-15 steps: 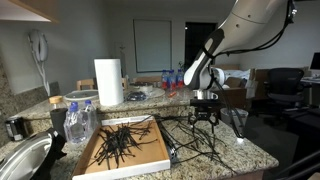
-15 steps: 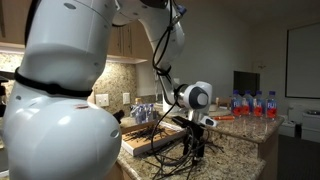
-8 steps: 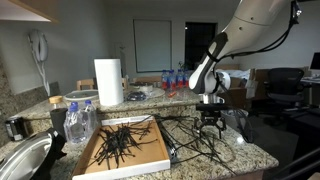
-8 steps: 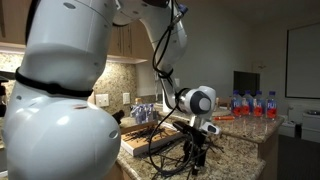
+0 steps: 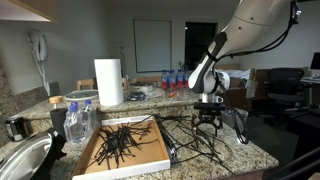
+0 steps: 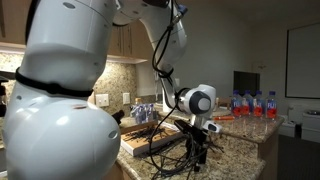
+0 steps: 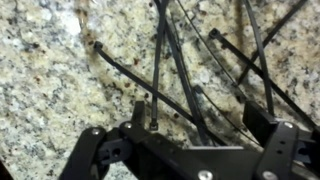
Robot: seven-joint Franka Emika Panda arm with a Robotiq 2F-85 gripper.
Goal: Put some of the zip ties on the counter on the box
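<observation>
Zip ties (image 7: 165, 60) lie loose on the table (image 7: 50, 80) right under my hand (image 7: 197, 118). Several black strips run between my two fingers, which are spread wide with nothing in them. In an exterior view my hand (image 5: 207, 122) points straight down over this tangle (image 5: 205, 148), which sprawls on the stone just beside the box (image 5: 152, 158). A second bunch of ties (image 5: 120, 142) already lies on the box itself.

I cannot tell whether my fingertips touch the stone or hover just above it. The wrist view is blurred, and the strips run out of its top edge, so their far ends are cut off. In an exterior view my own white body fills the near half, and much of the box (image 6: 140, 143) shows beside my hand (image 6: 197, 150).

On the side away from the box, the tangle reaches close to the table's corner (image 5: 262, 155). A paper towel roll (image 5: 108, 82) stands behind the box, and a bag of bottles (image 5: 78, 122) and a metal bowl (image 5: 25, 160) crowd its left side.
</observation>
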